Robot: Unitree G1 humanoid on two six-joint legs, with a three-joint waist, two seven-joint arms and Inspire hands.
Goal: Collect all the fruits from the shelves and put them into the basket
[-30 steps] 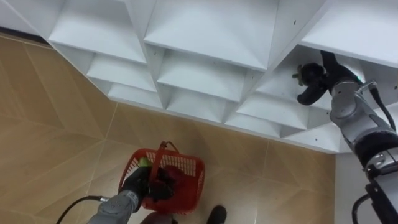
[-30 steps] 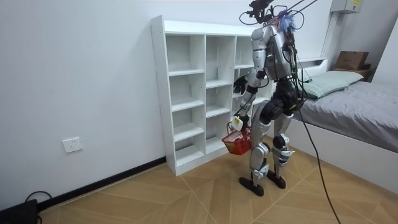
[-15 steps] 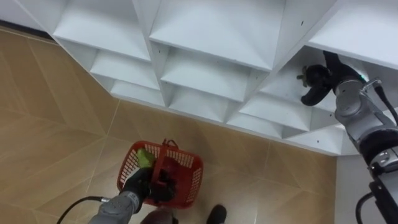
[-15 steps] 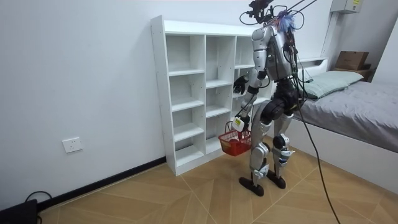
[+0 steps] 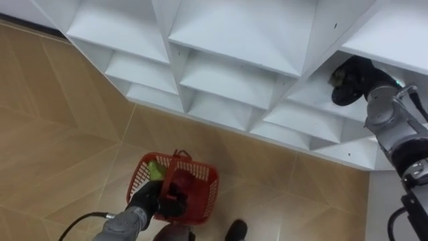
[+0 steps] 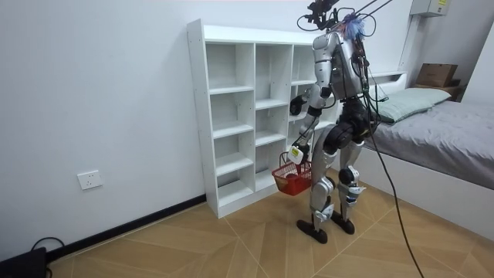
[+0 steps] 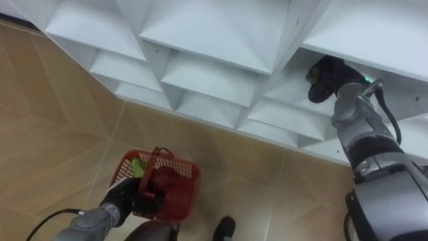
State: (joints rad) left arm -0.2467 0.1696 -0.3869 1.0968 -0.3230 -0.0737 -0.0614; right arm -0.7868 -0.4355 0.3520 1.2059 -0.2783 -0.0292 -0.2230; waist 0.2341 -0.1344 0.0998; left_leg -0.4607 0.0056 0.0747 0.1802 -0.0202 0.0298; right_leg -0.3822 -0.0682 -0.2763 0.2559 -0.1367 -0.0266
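The right hand (image 5: pixel 354 75) is deep in an upper right compartment of the white closet (image 5: pixel 227 33), bunched over a small brownish thing (image 5: pixel 337 77) that sits on that shelf. From here I cannot tell whether it has that thing gripped or merely lies against it. The thing is dull and roundish, probably a fruit, half hidden by the hand, so its kind is unclear.

Lower down, the left hand (image 5: pixel 148 199) is clamped on the handle of the red basket (image 5: pixel 200 179), which hangs clear above the wooden floor (image 5: pixel 60 134) just before the closet's bottom shelves. A green fruit (image 5: pixel 156 170) lies inside against the far wall, with a dark red piece (image 5: pixel 190 191) beside it – hard to make out.

The room view shows the robot standing upright, close to the closet's right column, the bed (image 6: pixel 440 131) behind it.

The step in hand looks like the pick from the shelf. The next move calls for a firm hold, drawing the arm out without knocking the compartment's edge, then bringing it down over the basket – which hangs well below and to the left.
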